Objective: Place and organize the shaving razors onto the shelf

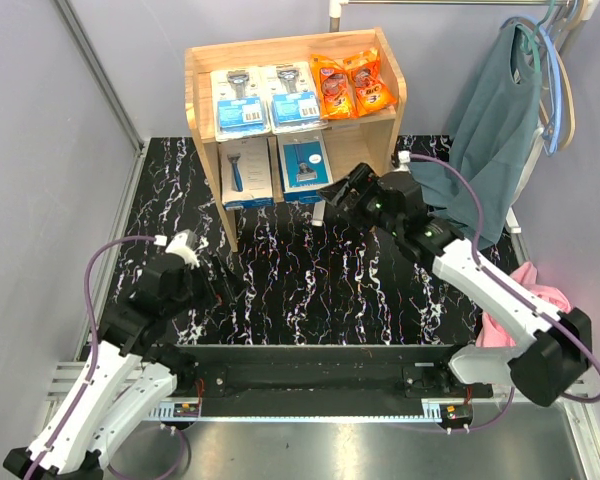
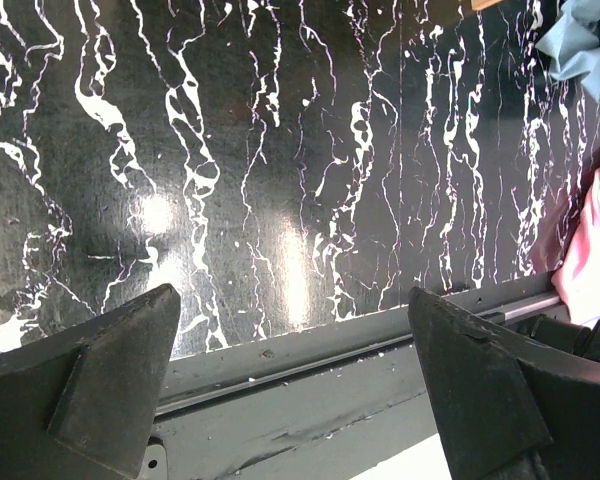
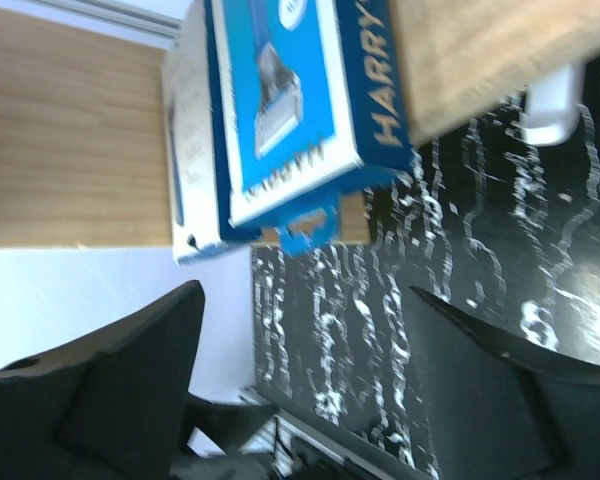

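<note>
On the left, above the black table with white streaks (image 1: 310, 270), the left gripper (image 2: 295, 350) has its fingers wide apart and holds nothing. Farther back, the pale wooden two-level shelf (image 1: 193, 90) has two clear razor packs on blue cards (image 1: 240, 103) and two shiny orange packets (image 1: 332, 87) on top, and two white-and-blue razor boxes (image 1: 245, 172) below. Just right of those boxes, the right gripper (image 1: 332, 195) hangs with its fingers apart, holding nothing.
</note>
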You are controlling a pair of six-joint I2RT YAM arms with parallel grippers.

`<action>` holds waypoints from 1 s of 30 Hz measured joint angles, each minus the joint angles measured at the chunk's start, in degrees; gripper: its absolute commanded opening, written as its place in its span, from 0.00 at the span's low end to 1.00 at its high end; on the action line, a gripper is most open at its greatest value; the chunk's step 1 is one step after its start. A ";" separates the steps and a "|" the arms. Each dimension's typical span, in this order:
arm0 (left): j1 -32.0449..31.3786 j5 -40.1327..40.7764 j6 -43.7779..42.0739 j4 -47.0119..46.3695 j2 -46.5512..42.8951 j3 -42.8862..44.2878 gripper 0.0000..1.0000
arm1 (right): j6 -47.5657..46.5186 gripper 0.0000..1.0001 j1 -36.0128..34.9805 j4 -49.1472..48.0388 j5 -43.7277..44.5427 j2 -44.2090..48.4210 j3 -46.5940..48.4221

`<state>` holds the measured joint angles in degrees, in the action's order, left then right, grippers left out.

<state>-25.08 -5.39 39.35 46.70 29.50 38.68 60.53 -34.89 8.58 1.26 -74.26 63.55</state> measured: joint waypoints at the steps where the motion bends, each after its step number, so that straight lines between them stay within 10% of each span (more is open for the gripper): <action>1: 0.00 -0.15 -0.39 -0.02 0.70 0.57 0.99 | -0.55 0.96 -0.04 1.29 0.00 1.18 -0.48; 30: 0.00 2.40 -8.55 4.22 9.53 8.87 0.99 | -12.90 1.00 -0.09 33.97 11.56 27.28 -14.86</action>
<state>-25.08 -2.98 30.81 50.92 39.03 47.55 47.64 -34.98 42.54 12.82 -46.98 48.69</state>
